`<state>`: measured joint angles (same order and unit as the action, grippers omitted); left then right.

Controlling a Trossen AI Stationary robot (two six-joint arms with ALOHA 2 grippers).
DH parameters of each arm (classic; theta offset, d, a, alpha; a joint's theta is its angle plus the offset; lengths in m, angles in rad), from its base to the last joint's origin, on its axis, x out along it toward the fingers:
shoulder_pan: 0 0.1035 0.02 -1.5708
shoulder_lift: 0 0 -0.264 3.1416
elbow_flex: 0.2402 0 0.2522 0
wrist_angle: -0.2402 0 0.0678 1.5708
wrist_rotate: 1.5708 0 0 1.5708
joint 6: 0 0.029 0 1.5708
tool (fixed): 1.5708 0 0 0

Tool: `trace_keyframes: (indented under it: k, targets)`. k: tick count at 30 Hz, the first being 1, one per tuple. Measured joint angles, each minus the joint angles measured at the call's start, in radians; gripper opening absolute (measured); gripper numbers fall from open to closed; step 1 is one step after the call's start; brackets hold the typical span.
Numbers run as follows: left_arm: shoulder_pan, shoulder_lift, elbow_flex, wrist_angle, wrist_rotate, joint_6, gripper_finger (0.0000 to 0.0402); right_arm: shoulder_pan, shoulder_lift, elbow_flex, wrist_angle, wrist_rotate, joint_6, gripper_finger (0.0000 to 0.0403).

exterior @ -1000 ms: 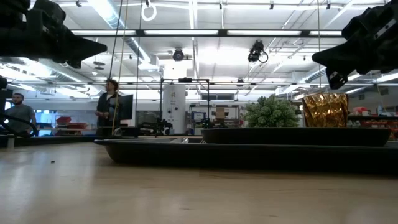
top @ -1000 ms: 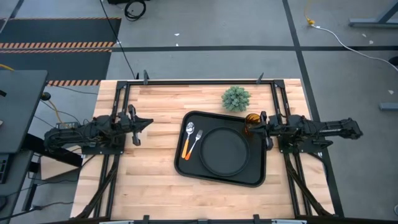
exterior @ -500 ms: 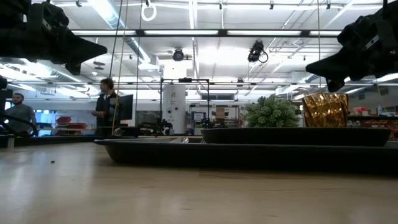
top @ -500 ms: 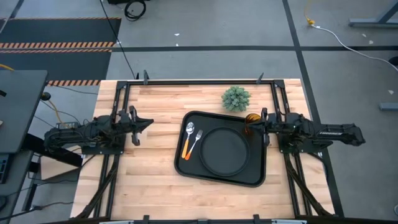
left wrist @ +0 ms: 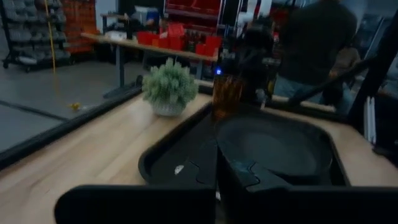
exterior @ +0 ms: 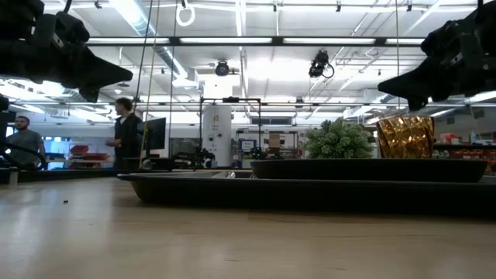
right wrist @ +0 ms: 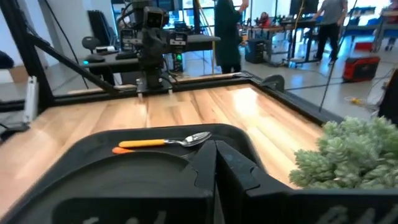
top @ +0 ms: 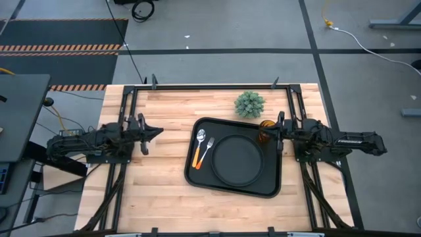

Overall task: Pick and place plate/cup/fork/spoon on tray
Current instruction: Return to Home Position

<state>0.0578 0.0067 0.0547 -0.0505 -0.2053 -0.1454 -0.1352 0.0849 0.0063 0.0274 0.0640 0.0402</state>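
The black tray (top: 230,189) lies on the table's right half. The round black plate (top: 237,160) rests flat in it. The orange-handled fork (top: 196,158) and the silver spoon (top: 208,149) lie side by side on the tray's left part. The amber cup (top: 265,125) stands upright at the tray's far right corner, also in the low view (exterior: 404,137). My right gripper (top: 277,128) is shut and empty, just right of the cup and above it (exterior: 407,84). My left gripper (top: 158,131) is shut and empty above the table's left part.
A fuzzy green plant ball (top: 250,103) stands on the table just beyond the tray's far edge, close to the cup. Bare wood lies between my left gripper and the tray and along the near edge. People stand in the room behind the table.
My right gripper has shifted only slightly and stays close to the cup; the cup stays upright on the tray. My left gripper has tipped down slightly.
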Motion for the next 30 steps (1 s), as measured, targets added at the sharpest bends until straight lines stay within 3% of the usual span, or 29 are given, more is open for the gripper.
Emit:
trace_keyframes:
  k: [12, 17, 23, 30]
  targets:
    - [0.000, 0.000, 0.003, -0.043, 0.002, 0.013, 0.0007, 0.000, 0.000, 0.000, 0.000, -0.009, 0.080, 0.0016]
    - [0.000, 0.000, 0.003, -0.037, 0.001, 0.176, 0.0007, 0.000, 0.000, 0.000, 0.000, -0.010, 0.080, 0.0017]
    - [0.000, -0.001, -0.002, 0.069, -0.002, -0.067, 0.0007, 0.000, 0.000, 0.000, 0.000, -0.010, 0.062, 0.0016]
    - [0.000, 0.000, -0.047, 0.181, -0.030, -0.084, 0.0007, 0.000, 0.000, 0.000, 0.001, -0.006, -0.045, 0.0018]
